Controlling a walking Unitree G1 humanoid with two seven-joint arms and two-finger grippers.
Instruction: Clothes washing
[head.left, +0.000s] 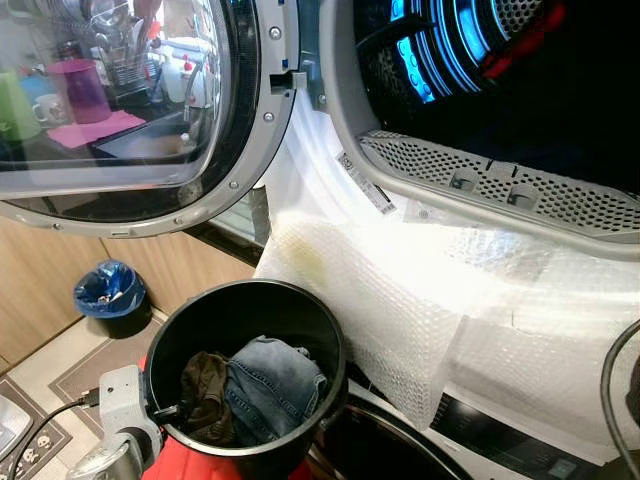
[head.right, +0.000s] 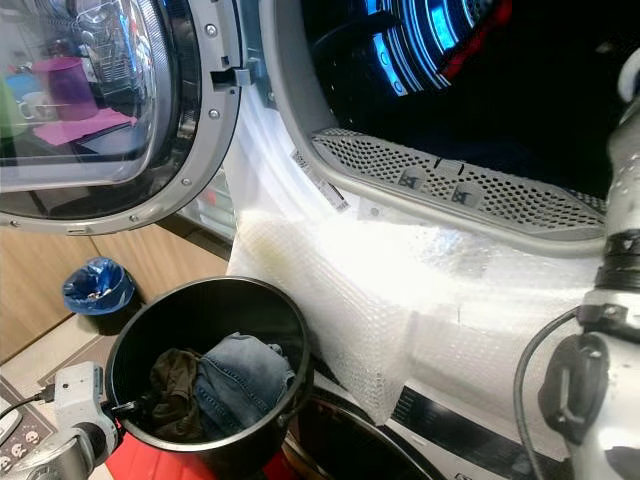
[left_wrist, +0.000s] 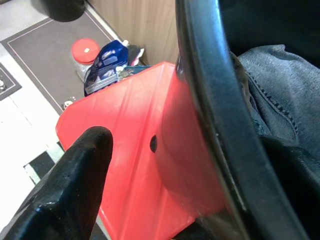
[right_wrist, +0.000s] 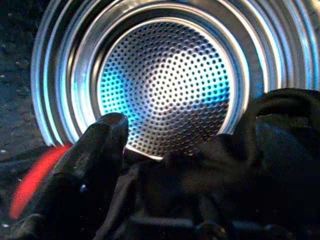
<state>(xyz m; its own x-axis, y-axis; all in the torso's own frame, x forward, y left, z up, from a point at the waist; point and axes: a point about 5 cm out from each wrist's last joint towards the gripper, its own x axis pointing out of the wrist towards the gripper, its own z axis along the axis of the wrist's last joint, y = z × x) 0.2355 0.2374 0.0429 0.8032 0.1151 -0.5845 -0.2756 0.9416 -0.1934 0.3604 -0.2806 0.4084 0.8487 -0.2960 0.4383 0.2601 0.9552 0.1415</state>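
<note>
Here, an open washing machine (head.left: 500, 190) stands in front, its round glass door (head.left: 120, 110) swung to the robot's left. Bubble wrap (head.left: 400, 300) drapes over the machine's front below the opening.

Below the door sits a black bucket (head.left: 310, 310) on a red stool (left_wrist: 130, 145). Inside it lie a pair of blue jeans (head.left: 270, 385) and, beside them toward the robot's left, a dark brown garment (head.left: 205, 385); the two touch.

Left hand (head.left: 165, 410): at the bucket's near-left rim. In the wrist view one black finger (left_wrist: 75, 185) lies outside the bucket wall, over the red stool; the rim passes just beside it, and the jeans lie on the far side of the rim, inside. The other finger seems to reach inside the rim in the head view. Whether it actually grips the rim I cannot tell.

Right hand (right_wrist: 165, 170): inside the drum (right_wrist: 165, 85), whose perforated steel back wall glows blue. A dark cloth (right_wrist: 230, 170) is bunched between and over its fingers (right_wrist: 95, 155); the hand is open. A red item (right_wrist: 35, 177) lies at the drum's edge, near that finger. The right arm (head.right: 600, 350) rises at the right of the head view.

A small bin with a blue liner (head.left: 108, 292) stands on the floor by the wooden cabinet (head.left: 40, 280).
</note>
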